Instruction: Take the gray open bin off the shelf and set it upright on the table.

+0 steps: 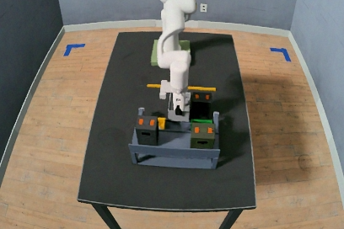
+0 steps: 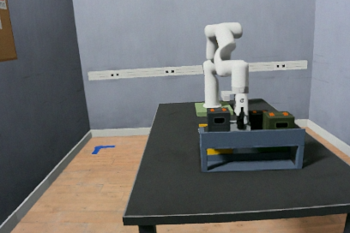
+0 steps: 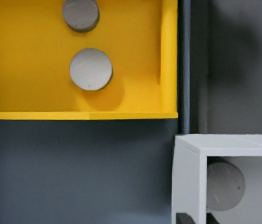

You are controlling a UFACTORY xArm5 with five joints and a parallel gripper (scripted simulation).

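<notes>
The light gray open bin [image 1: 172,115] [image 3: 232,145] is held out over the back edge of the blue-gray shelf [image 1: 173,153] [image 2: 250,139], mostly off it. A gray cylinder [image 3: 225,186] lies inside it. My gripper [image 1: 179,109] [image 2: 241,122] [image 3: 199,219] reaches straight down onto the bin's wall. Its dark fingertips just show at the bottom edge of the wrist view, shut on that wall. A yellow bin [image 3: 32,60] with two gray discs lies next to the gray bin in the wrist view.
On the shelf stand a dark gray bin [image 1: 146,130] [image 2: 219,119] at the left, an olive bin [image 1: 202,135] [image 2: 279,120] at the front right and a black bin [image 1: 202,103] [image 2: 256,119] behind it. A green pad [image 1: 155,53] lies by the arm's base on the black table [image 1: 110,161].
</notes>
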